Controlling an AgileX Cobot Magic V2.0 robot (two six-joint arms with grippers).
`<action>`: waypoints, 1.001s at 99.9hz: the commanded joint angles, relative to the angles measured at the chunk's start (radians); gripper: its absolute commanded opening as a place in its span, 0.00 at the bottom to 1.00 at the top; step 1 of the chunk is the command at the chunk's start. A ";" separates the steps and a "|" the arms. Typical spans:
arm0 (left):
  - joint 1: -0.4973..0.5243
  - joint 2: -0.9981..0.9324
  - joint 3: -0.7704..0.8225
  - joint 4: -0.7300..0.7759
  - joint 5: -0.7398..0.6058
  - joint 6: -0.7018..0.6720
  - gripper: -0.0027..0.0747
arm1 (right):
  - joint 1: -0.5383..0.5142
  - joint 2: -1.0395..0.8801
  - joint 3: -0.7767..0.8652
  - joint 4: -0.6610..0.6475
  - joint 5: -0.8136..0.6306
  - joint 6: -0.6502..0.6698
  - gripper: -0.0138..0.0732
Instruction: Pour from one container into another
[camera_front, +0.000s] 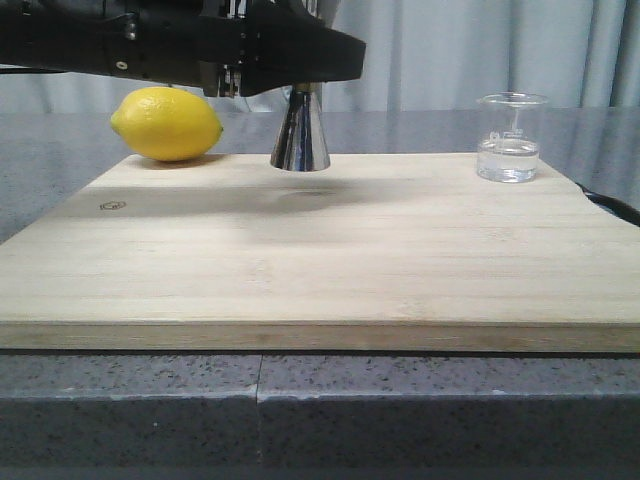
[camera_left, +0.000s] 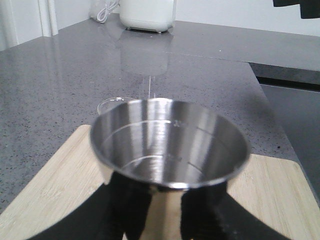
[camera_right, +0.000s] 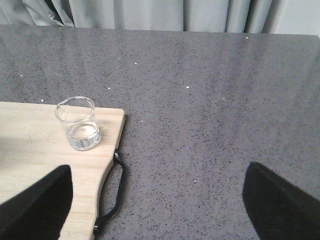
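The steel jigger (camera_front: 300, 135) is held upright in the air above the wooden board (camera_front: 320, 250). My left gripper (camera_left: 170, 215) is shut on its narrow waist, below the open top cup (camera_left: 170, 150). The dark left arm hides the jigger's upper half in the front view. At the board's back right corner the glass beaker (camera_front: 511, 138) holds a little clear liquid. My right gripper (camera_right: 160, 205) is open and empty over the grey counter, off the board's right end, with the beaker (camera_right: 77, 123) ahead and apart from it.
A yellow lemon (camera_front: 167, 123) lies at the board's back left, close to the jigger. A black strap handle (camera_right: 117, 185) hangs off the board's right end. Grey speckled counter (camera_right: 210, 115) surrounds the board. A white appliance (camera_left: 147, 15) stands far off on the counter.
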 joint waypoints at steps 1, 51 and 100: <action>-0.007 -0.059 -0.031 -0.085 0.113 -0.008 0.34 | 0.009 0.017 -0.032 -0.007 -0.082 -0.025 0.88; -0.007 -0.059 -0.031 -0.085 0.104 -0.008 0.34 | 0.209 0.244 -0.079 0.021 -0.048 -0.143 0.88; -0.007 -0.059 -0.031 -0.085 0.104 -0.008 0.34 | 0.345 0.500 0.082 0.160 -0.586 -0.151 0.88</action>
